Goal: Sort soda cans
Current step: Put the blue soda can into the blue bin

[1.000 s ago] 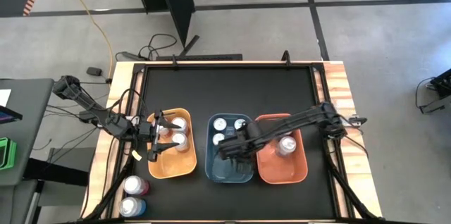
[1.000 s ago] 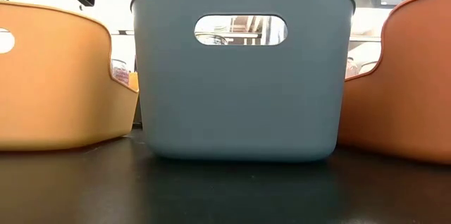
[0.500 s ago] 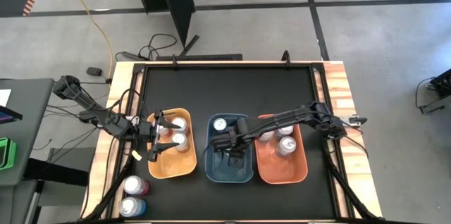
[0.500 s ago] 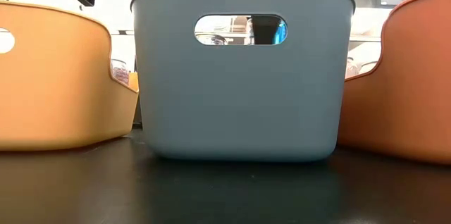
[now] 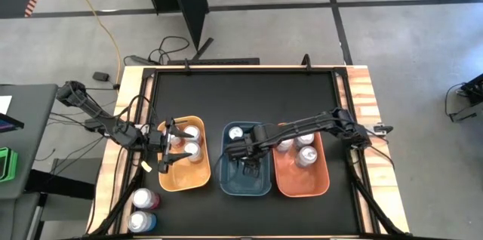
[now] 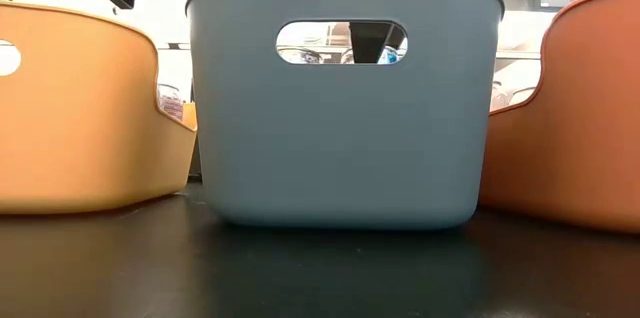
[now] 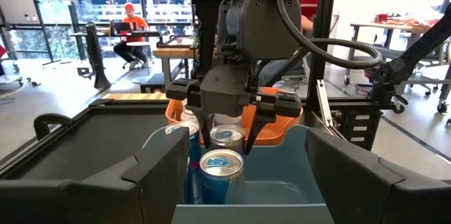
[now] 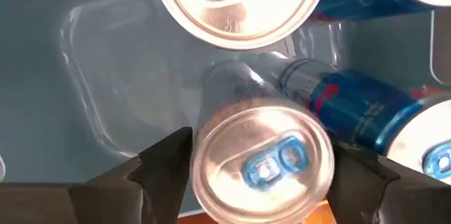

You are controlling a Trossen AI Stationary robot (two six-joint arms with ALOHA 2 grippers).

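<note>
My right gripper [image 5: 253,158] points down into the blue bin [image 5: 226,176], open. A blue soda can [image 8: 261,164] sits upright between its two fingers [image 8: 165,160], its silver top up and its body blurred. The left wrist view shows this can [image 7: 227,138] at the fingertips of my right gripper [image 7: 227,134], behind another blue can [image 7: 220,175]. A further blue can [image 8: 359,108] stands upright on the bin floor. My left gripper [image 5: 162,155] waits open over the left rim of the orange bin [image 5: 185,180].
The orange bin holds cans [image 5: 192,149]. The red-orange bin [image 5: 302,183] to the right of the blue one holds cans too [image 5: 306,155]. Two cans [image 5: 143,198] stand at the table's near left corner. The far half of the black table [image 5: 241,96] is bare.
My right gripper has sunk into the blue bin with the blue can. A dark finger and some blue now show through the bin's handle slot in the low view, where nothing showed a second ago.
</note>
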